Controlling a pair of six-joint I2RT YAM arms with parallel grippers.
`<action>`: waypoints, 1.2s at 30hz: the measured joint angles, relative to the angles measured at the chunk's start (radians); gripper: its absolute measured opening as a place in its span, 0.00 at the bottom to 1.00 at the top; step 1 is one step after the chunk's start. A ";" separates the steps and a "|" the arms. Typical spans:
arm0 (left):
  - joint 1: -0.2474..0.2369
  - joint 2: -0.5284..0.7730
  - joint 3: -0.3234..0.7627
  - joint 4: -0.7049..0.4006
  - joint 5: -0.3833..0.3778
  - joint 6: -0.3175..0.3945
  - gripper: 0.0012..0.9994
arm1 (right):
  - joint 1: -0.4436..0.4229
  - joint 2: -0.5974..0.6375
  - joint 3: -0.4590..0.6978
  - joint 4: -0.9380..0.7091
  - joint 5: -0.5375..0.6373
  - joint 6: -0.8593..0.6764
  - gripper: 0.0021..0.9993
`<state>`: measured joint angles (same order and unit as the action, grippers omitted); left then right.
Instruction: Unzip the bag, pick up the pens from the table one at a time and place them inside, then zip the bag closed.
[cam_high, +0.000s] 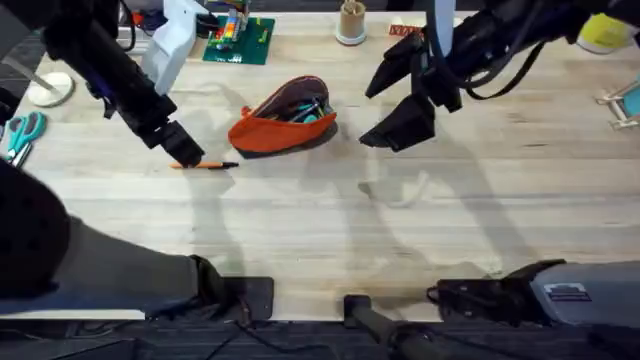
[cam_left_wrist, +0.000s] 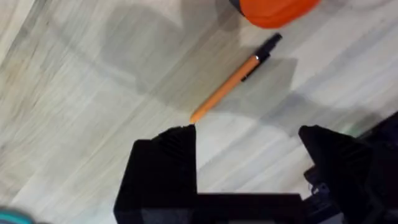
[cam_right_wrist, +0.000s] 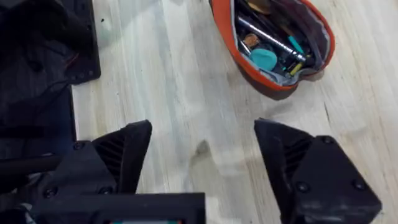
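Robotics laboratory workstation. Two black robot arms, the left arm (cam_high: 120, 80) and the right arm (cam_high: 470, 50), are mounted at the near edge of a pale plank tabletop (cam_high: 330, 220). Along its far edge stand test props: a green board with coloured pieces (cam_high: 238, 38), a small wooden cup (cam_high: 351, 22) and a white dish (cam_high: 50, 88). Teal-handled scissors (cam_high: 22, 132) lie at the left edge.

Teal-handled scissors (cam_high: 20, 133) lie at the overhead view's nine o'clock edge. A white round disc (cam_high: 48, 89) sits just above them at ten o'clock. A green board with small coloured pieces (cam_high: 240, 38) lies at eleven o'clock. A tan cup (cam_high: 351, 22) stands at twelve o'clock, a red card (cam_high: 404, 31) beside it.
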<state>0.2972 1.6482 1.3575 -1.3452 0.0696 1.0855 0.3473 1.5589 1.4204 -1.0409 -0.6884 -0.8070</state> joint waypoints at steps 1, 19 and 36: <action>0.005 0.011 0.000 0.007 0.011 0.000 0.99 | 0.000 0.000 0.000 0.000 0.000 0.000 1.00; 0.048 0.024 0.000 0.098 0.069 -0.012 0.99 | 0.000 0.000 0.000 0.000 0.000 0.000 1.00; 0.048 0.024 0.000 0.164 -0.014 0.090 1.00 | 0.000 0.000 0.000 0.000 0.000 0.000 1.00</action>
<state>0.3450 1.6726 1.3575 -1.1812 0.0559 1.1750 0.3473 1.5589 1.4204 -1.0409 -0.6884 -0.8070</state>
